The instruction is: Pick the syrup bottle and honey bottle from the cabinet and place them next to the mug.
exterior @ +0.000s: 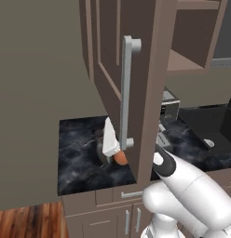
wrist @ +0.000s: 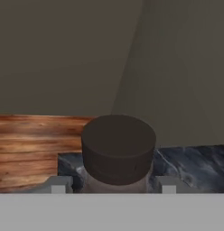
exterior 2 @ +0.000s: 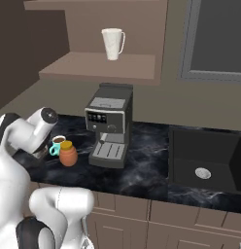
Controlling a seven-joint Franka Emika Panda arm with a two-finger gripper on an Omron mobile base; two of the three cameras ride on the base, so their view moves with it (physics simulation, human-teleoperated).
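In the hand view the gripper (wrist: 111,187) is seen with its two finger tips (wrist: 59,185) standing on either side of the syrup bottle (wrist: 118,151), just below its dark cap. The tips stand clear of the bottle's neck on both sides, so the bottle is not yet pinched between them. The cap is viewed from slightly above and in front, with the bottle's long axis running away below it; the black marble counter (wrist: 195,162) is seen behind and beneath it, and the wooden floor (wrist: 37,144) beyond the counter's edge.

From the right base view the white arm is bent low over the counter (exterior 2: 142,170), its wrist dropped towards the counter's left end. Just beside it the teal mug (exterior 2: 57,144) is stood, with dark liquid inside, and the honey bottle (exterior 2: 68,153) is set upright touching or nearly touching the mug, its yellow cap on top. A coffee machine (exterior 2: 110,124) is placed next along, and a sink (exterior 2: 202,160) further right. A white jug (exterior 2: 112,44) is kept on the shelf above.

In the left base view the cabinet (exterior: 136,83) door is swung open, its long grey handle upright.
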